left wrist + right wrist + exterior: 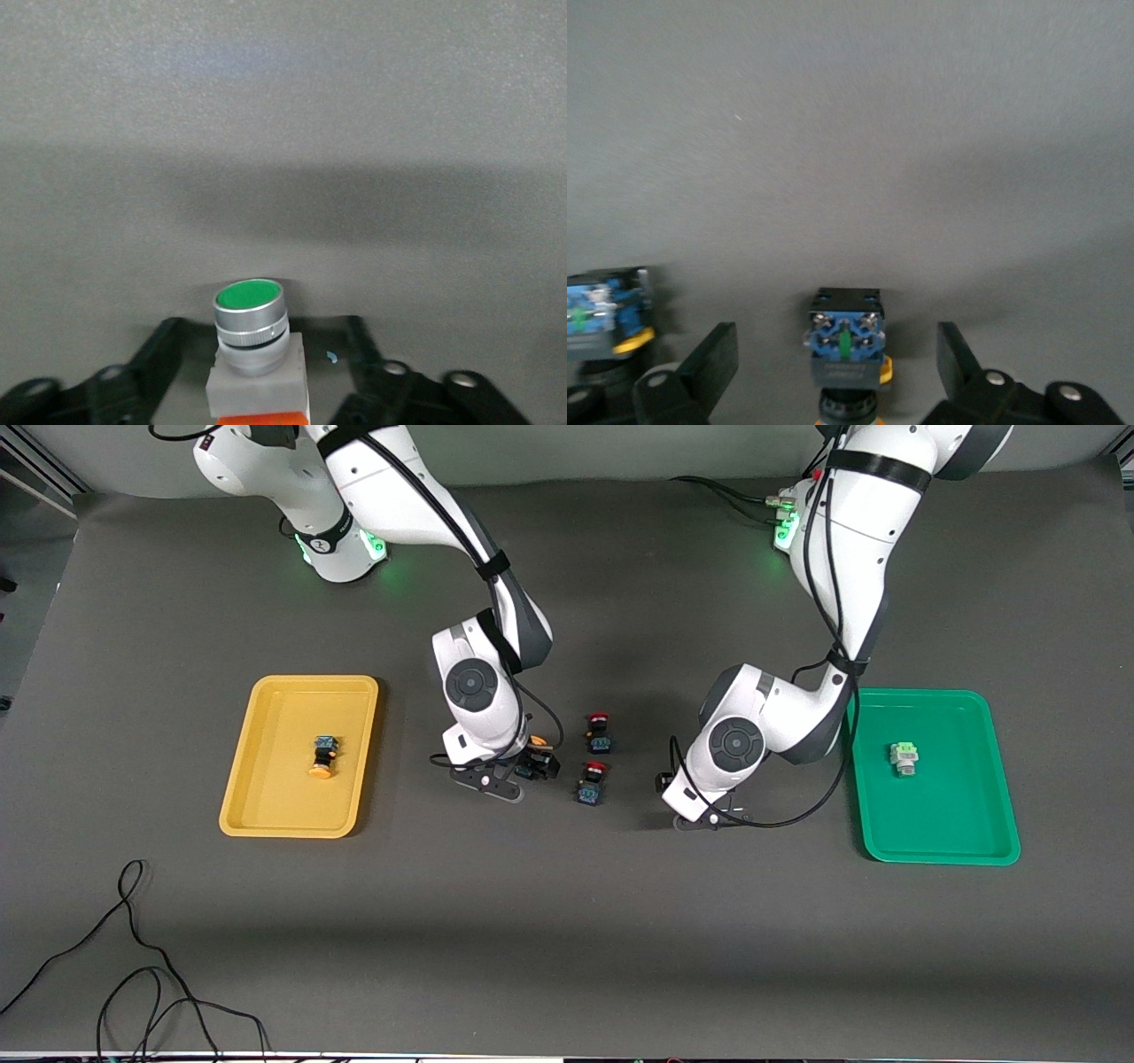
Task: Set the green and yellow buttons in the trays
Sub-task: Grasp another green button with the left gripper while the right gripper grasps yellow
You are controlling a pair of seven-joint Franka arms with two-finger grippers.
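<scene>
My left gripper point(263, 328) is open down at the table, its fingers either side of a green-capped, grey-bodied button point(252, 307) without touching it. In the front view this gripper point(706, 817) sits under its wrist, between the red-capped switches and the green tray point(939, 841), and hides the button. A pale green button point(904, 757) lies in that tray. My right gripper point(837, 335) point(530, 766) is open around a yellow-capped black-blue button point(846, 339) point(537, 740) on the table. The yellow tray point(266, 779) holds another yellow button point(323, 757).
Two red-capped black-blue switches point(600, 731) point(592, 781) stand on the table between the two grippers. A black-blue switch point(602, 314) shows at the edge of the right wrist view. A loose black cable point(133, 965) lies near the front camera's edge.
</scene>
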